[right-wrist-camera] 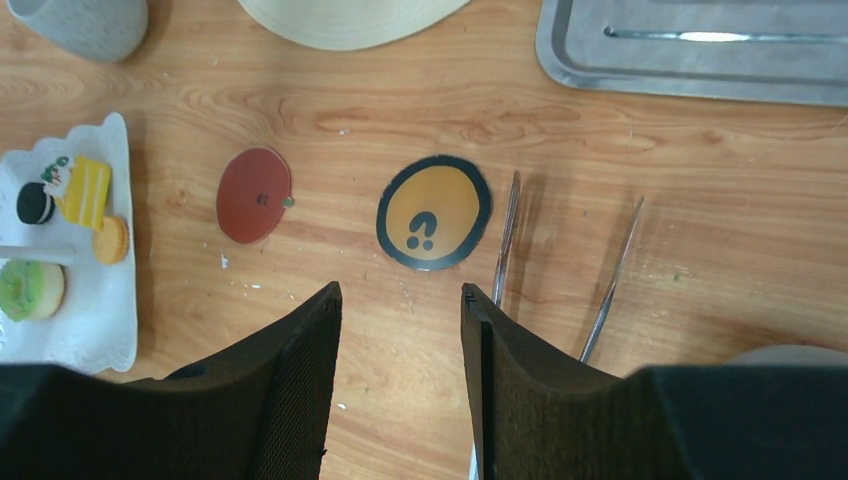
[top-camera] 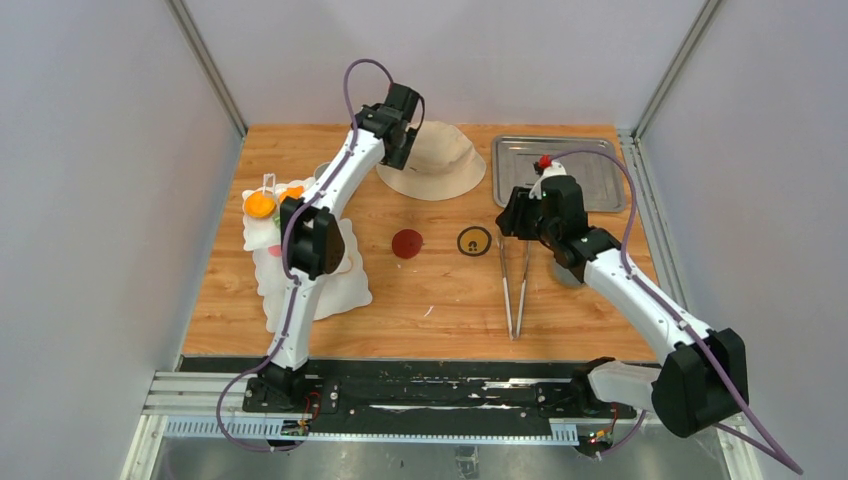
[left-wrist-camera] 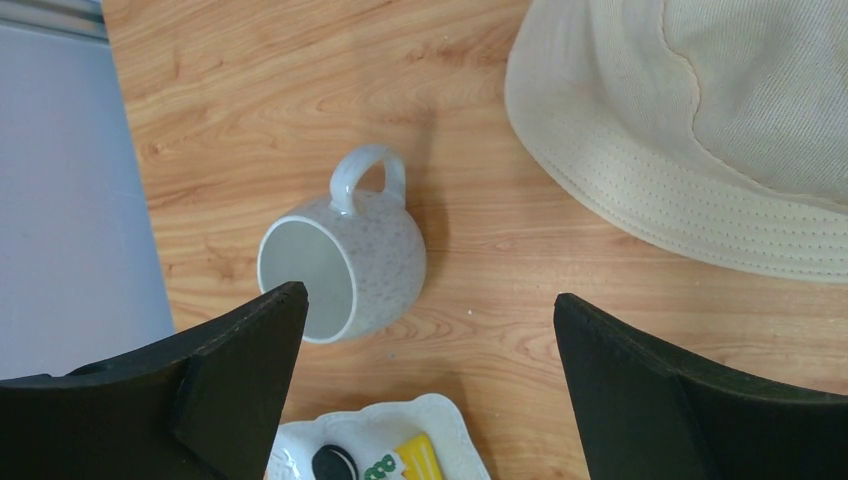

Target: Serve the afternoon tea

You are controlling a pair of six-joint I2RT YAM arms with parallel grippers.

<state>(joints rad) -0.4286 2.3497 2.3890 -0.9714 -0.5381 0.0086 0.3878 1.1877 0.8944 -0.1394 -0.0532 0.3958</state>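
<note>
A grey speckled mug (left-wrist-camera: 345,262) lies on its side on the wood, handle towards the back. My left gripper (left-wrist-camera: 430,297) hovers above it, open wide and empty, the mug near its left finger. The white wavy-edged stand (top-camera: 300,270) sits at the left, carrying an orange pastry (top-camera: 260,204), a yellow cake slice (right-wrist-camera: 85,190), a dark sandwich cookie (right-wrist-camera: 35,203) and a green doughnut (right-wrist-camera: 30,288). My right gripper (right-wrist-camera: 400,292) hangs open over bare wood just in front of an orange coaster (right-wrist-camera: 434,212), holding nothing. A pale round rim (top-camera: 568,272) peeks from under the right arm.
A beige bucket hat (top-camera: 432,160) lies at the back centre, just right of the mug. Long metal tongs (top-camera: 515,285) rest beside my right gripper. A steel tray (top-camera: 560,160) sits at the back right, and a red coaster (top-camera: 407,243) lies mid-table.
</note>
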